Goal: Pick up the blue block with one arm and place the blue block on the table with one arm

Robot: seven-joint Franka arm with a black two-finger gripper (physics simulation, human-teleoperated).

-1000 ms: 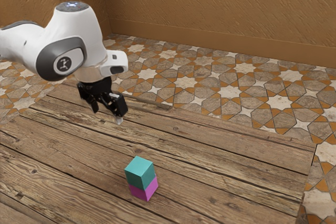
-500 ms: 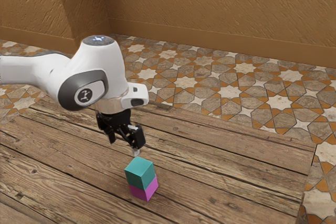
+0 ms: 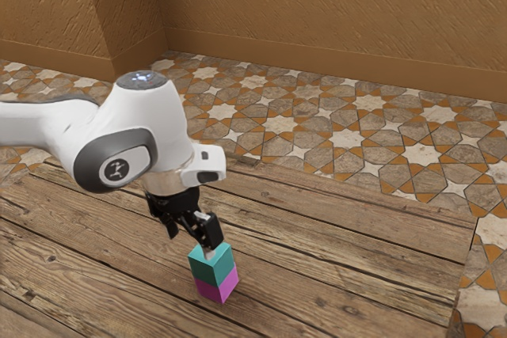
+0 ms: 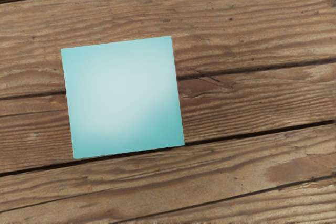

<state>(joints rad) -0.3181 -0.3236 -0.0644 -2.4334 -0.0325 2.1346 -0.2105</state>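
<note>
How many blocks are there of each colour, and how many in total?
Blue (teal) block: 1, the upper one of the stack
Magenta block: 1, directly under it
Total: 2 blocks

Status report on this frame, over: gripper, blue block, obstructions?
Gripper open, close over blue block. Blue block ungripped, stacked on pink block. No obstruction seen.
</note>
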